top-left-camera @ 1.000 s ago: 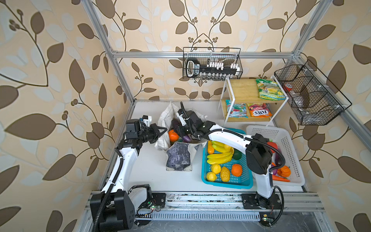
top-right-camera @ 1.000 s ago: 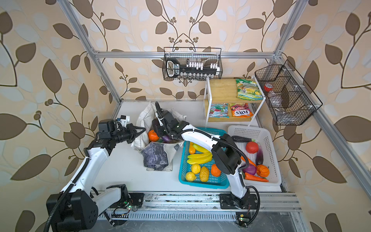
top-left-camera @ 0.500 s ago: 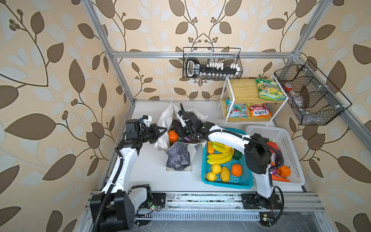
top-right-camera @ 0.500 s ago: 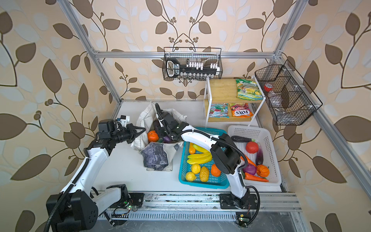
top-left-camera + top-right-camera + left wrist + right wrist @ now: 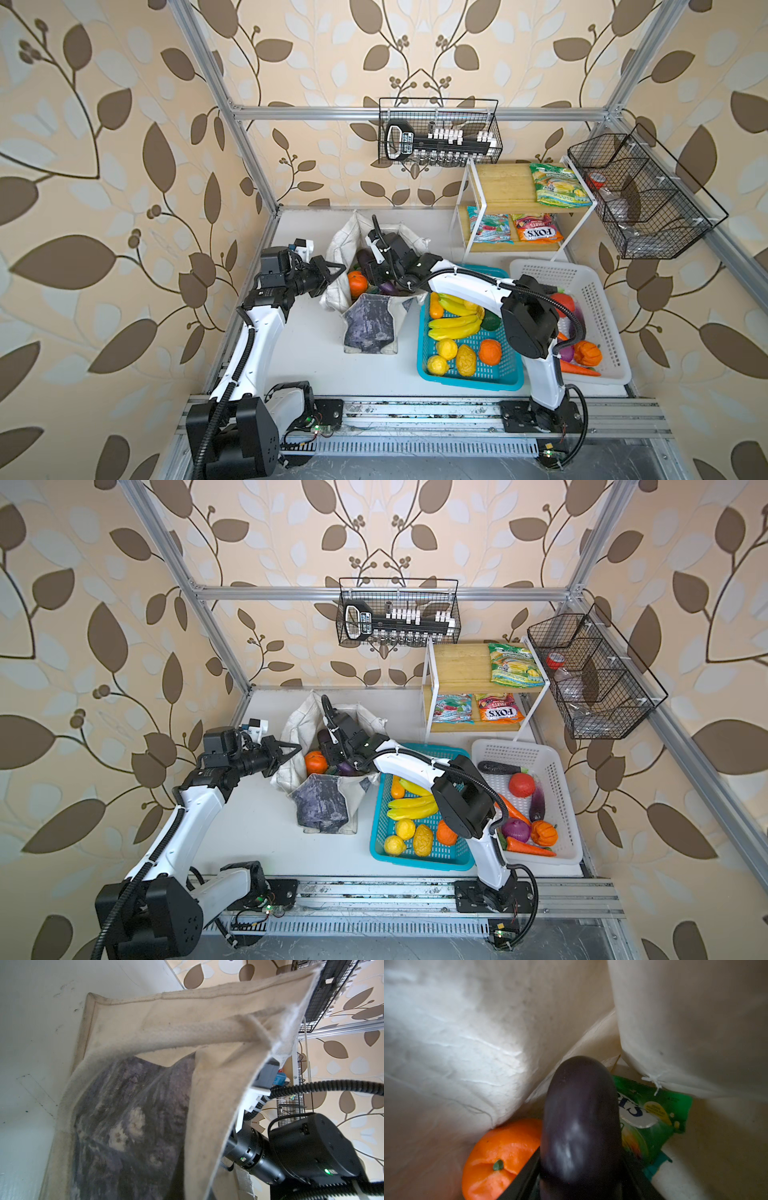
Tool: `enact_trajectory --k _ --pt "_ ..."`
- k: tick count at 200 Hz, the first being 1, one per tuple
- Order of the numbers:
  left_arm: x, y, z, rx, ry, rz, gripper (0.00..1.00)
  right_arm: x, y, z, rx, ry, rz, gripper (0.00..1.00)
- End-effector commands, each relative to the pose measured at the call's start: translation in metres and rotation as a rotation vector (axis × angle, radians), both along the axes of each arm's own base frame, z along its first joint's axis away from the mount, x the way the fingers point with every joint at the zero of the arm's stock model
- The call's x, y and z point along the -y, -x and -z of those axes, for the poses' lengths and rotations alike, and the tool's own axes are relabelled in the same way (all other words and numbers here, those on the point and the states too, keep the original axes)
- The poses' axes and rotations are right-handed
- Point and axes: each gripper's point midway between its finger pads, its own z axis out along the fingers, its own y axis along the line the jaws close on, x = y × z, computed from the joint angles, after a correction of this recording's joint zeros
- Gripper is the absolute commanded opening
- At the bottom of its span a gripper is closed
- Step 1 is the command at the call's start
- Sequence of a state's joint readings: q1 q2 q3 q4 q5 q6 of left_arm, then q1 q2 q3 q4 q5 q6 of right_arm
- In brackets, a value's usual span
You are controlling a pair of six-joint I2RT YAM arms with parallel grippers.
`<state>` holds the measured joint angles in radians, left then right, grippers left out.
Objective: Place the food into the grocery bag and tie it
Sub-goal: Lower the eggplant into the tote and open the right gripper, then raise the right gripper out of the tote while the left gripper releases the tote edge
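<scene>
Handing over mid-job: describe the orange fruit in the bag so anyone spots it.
Find the off-white fabric grocery bag with dark mottled panels, left of the blue plastic basket. In its open mouth, near the left pincer, lies a round glossy orange fruit. It is the only orange thing visible inside, beside a dark purple eggplant and a flat green packet.

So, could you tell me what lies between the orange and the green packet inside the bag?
The purple eggplant lies there, in the right wrist view.

White arm links (image 5: 259, 332), black joint housings (image 5: 528, 328), corrugated black cables (image 5: 332, 1087), green status light (image 5: 327, 1171)
</scene>
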<state>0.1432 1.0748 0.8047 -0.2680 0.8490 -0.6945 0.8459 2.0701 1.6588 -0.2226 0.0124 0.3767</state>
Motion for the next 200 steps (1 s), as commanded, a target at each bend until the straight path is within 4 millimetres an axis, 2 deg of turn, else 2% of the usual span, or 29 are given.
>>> enact_trajectory --k 1,13,51,79,122,164,200 --pt "0.006 0.003 -0.017 0.057 -0.001 0.031 0.00 0.007 0.014 0.025 -0.041 0.070 -0.035 0.55" --pt "0.005 0.002 -0.018 0.062 -0.001 0.028 0.00 0.007 0.013 0.021 -0.046 0.068 -0.038 0.56" --pt "0.005 0.002 -0.016 0.058 -0.006 0.020 0.00 0.008 0.016 -0.005 -0.024 0.039 -0.038 0.73" --pt "0.004 0.002 -0.015 0.053 -0.010 0.016 0.00 0.011 0.017 -0.036 0.015 0.009 -0.038 0.88" --pt "0.001 0.002 -0.017 0.061 -0.021 0.005 0.00 0.020 0.025 -0.091 0.094 -0.066 -0.027 1.00" --pt "-0.006 0.002 -0.017 0.063 -0.050 -0.027 0.00 0.034 0.039 -0.132 0.133 -0.154 -0.019 1.00" --pt "-0.040 -0.002 -0.004 -0.003 -0.123 -0.184 0.00 0.062 0.060 -0.163 0.192 -0.234 0.000 1.00"
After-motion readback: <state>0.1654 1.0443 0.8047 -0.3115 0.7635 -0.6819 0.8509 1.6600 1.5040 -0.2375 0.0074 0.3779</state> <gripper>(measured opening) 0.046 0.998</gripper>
